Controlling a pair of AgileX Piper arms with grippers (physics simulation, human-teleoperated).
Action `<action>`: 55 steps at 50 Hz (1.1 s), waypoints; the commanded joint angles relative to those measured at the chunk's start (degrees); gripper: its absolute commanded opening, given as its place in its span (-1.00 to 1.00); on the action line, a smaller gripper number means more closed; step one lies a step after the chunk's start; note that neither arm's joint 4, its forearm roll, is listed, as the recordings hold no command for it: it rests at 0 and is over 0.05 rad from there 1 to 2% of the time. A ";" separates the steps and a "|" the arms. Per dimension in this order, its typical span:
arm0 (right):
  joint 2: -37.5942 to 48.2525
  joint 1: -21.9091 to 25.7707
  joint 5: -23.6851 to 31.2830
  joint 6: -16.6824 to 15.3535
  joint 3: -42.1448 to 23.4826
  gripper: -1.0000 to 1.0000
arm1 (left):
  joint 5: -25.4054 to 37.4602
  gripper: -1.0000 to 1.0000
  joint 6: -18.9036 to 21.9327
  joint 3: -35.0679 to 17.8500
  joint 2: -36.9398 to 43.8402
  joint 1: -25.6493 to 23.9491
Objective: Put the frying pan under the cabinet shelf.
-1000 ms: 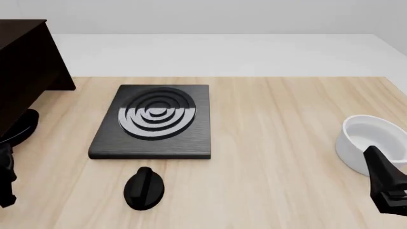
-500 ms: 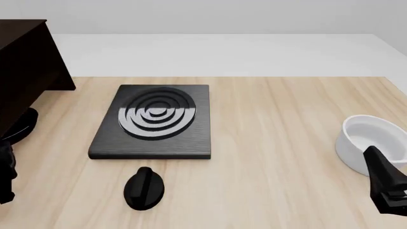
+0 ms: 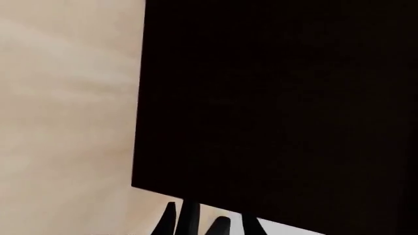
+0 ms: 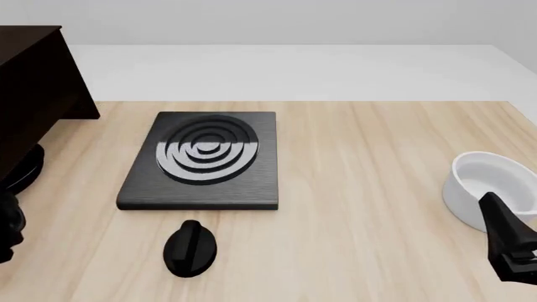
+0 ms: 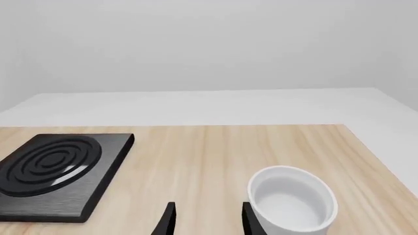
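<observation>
**A:** Left wrist view first. What's there?

**B:** Mostly the cabinet (image 3: pixel 274 98), a dark panel filling the picture, with bare table (image 3: pixel 65 98) beside it. The tips of the left gripper (image 3: pixel 209 223) poke in at the edge against that dark panel. I cannot tell whether the jaws are spread or pinching anything. The pan's handle shows here, between the tips.

**A:** And from the front?

**B:** The pan (image 4: pixel 29 170) is only a curved black sliver at the cabinet's (image 4: pixel 34 82) lower edge, on the table's left side. A second ago more of its rim stuck out, so it has slid further under. The left arm (image 4: pixel 7 226) is still at the frame's edge and shows about as much as before.

**A:** So the placing is nearly done?

**B:** I'd judge so: the pan looks tucked in. The stove plate (image 4: pixel 201 160) and the knob (image 4: pixel 190 248) haven't moved.

**A:** Right wrist view?

**B:** The right gripper (image 5: pixel 207 220) has its jaws spread with nothing between them, just beside the white bowl (image 5: pixel 294 205). It has stayed put and plays no part.
</observation>
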 commanded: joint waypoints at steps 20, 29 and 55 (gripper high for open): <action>-2.51 -0.40 0.90 0.67 -0.05 1.00 | 28.12 1.00 0.95 5.49 -34.67 -3.34; -2.56 -0.45 0.28 1.04 -0.03 1.00 | 47.80 1.00 1.55 3.68 -54.86 -6.09; -2.57 -0.12 0.53 0.24 -0.01 1.00 | 84.27 1.00 10.05 -5.51 -94.76 -18.29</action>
